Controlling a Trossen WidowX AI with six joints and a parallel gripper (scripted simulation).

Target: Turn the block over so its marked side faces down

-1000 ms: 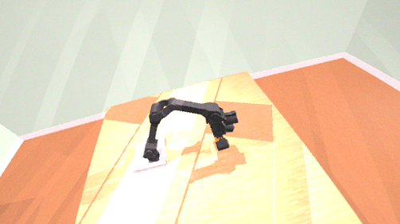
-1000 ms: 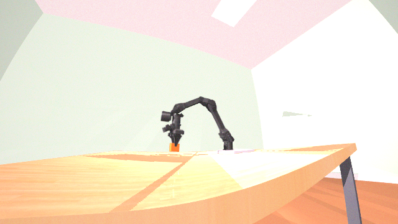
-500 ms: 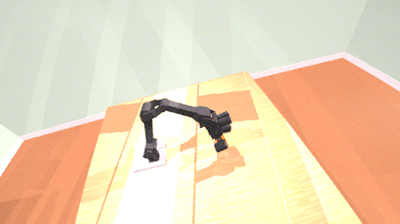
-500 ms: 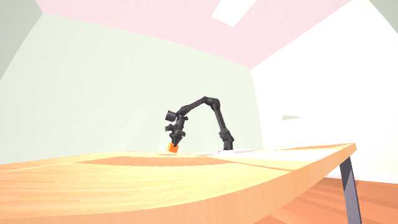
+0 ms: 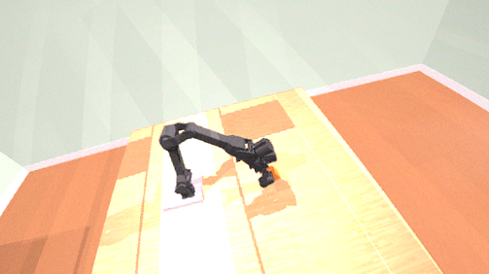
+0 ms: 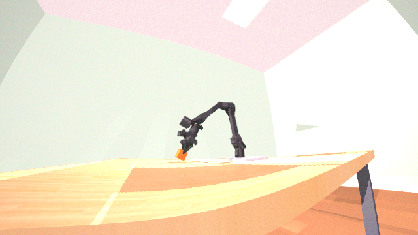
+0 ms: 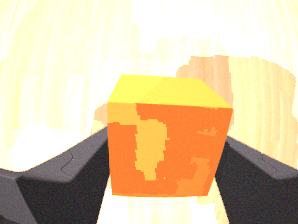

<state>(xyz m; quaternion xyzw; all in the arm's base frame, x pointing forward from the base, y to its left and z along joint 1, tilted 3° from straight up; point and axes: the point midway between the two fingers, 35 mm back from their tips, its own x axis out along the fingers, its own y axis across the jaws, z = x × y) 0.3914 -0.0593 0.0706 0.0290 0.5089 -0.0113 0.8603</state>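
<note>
An orange block (image 5: 275, 171) (image 6: 181, 155) (image 7: 172, 155) is between the fingers, with a yellow-lit face at the far side in the wrist view. My gripper (image 6: 185, 151) (image 7: 162, 136) is shut on the block, one dark finger on each side. In the exterior view the gripper leans and the block is tilted with it, low over the table (image 5: 312, 254) (image 6: 81, 192). Whether a lower edge touches the table cannot be told. No mark can be made out on the faces in view; the face turned down is hidden.
The arm's base (image 5: 185, 188) (image 6: 240, 151) stands on a pale plate (image 5: 177, 206) to one side of the block. Shadows and bright light patches lie across the table. The table's long right edge (image 5: 376, 175) is some way off from the block.
</note>
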